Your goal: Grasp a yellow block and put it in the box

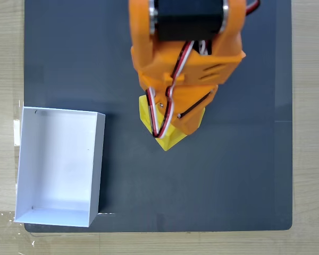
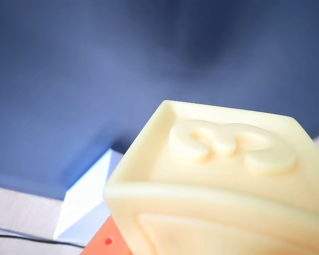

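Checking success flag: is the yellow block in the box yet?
No, out. The yellow block sits under the arm over the dark mat, right of the box in the fixed view; the box is empty.

The yellow block (image 2: 223, 180) looks like smooth moulded plastic with a soft sheen, its raised relief rounded. The box (image 1: 58, 164) has thin, matt white walls, like card or plastic sheet. The mat (image 1: 234, 180) is dark grey and matt. The table (image 1: 5, 53) shows pale wood grain. The arm (image 1: 186, 58) is matt orange plastic.
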